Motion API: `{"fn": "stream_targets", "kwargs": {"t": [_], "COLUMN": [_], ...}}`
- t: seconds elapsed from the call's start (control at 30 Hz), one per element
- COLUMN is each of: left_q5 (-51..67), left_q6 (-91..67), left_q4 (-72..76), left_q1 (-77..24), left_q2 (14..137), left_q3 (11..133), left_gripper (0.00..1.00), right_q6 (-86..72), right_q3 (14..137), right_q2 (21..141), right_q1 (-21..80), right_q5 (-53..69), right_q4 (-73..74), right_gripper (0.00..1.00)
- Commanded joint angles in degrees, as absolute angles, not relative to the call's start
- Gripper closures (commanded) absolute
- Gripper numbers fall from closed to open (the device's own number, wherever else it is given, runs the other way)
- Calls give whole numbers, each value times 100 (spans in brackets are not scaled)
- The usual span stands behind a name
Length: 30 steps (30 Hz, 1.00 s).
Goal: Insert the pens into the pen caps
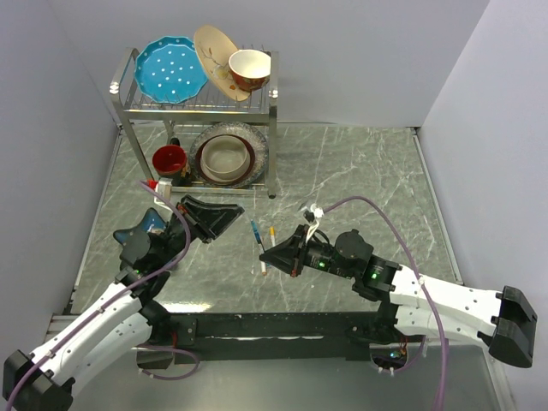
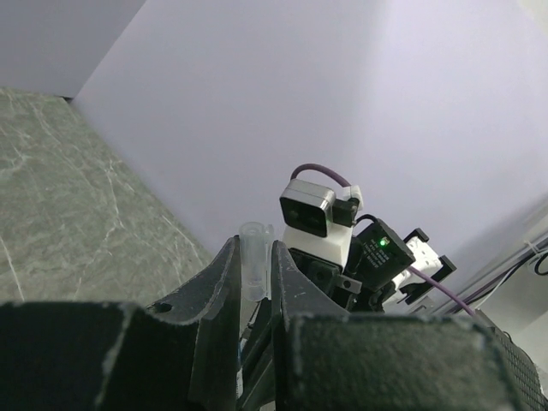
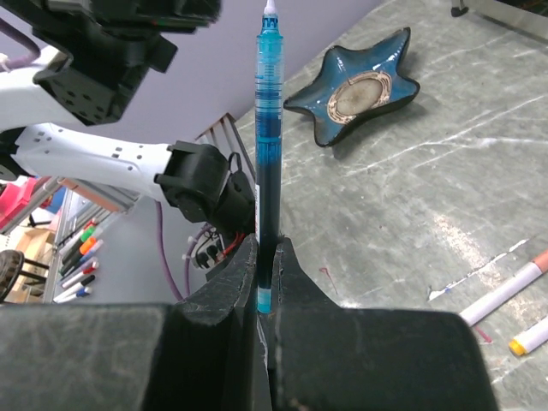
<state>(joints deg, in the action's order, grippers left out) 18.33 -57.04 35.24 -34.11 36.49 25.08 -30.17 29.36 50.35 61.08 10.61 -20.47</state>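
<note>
My right gripper (image 1: 266, 253) is shut on the dark blue pen (image 3: 267, 145), which stands up from the fingers (image 3: 265, 244) with its white tip on top. In the top view this pen (image 1: 255, 233) points away from the gripper toward the back. My left gripper (image 1: 231, 211) is shut on a small clear pen cap (image 2: 254, 264), open end outward, held above the table to the left of the blue pen. Two white pens lie on the table by the right gripper: one with an orange end (image 3: 514, 287) and one with a yellow end (image 3: 529, 336).
A blue star-shaped dish (image 1: 141, 227) lies under the left arm. A metal dish rack (image 1: 201, 107) at the back left holds plates and a bowl, with a red mug (image 1: 169, 159) and a bowl beneath. Grey walls close both sides.
</note>
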Motion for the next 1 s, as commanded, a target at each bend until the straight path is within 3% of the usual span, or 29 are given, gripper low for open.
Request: {"fn": "stream_targets", "kwargs": {"t": [0.0,0.97], "left_q5": [1749,1635], "left_q6": [-5845,-5502], "left_q4": [3753,3533], "left_q1": [-3437,-3480], "left_q2": [3586,3691], "left_q3": [2452,2742], "left_gripper": [99,99], "right_q6": [-2936,-2900], "right_q3": [3269,3428], "right_q2": [5019,5071], "right_q1": [6196,6337], "right_q5": [949,923], "right_q4": [-2294,-2118], "right_gripper": [100,100]}}
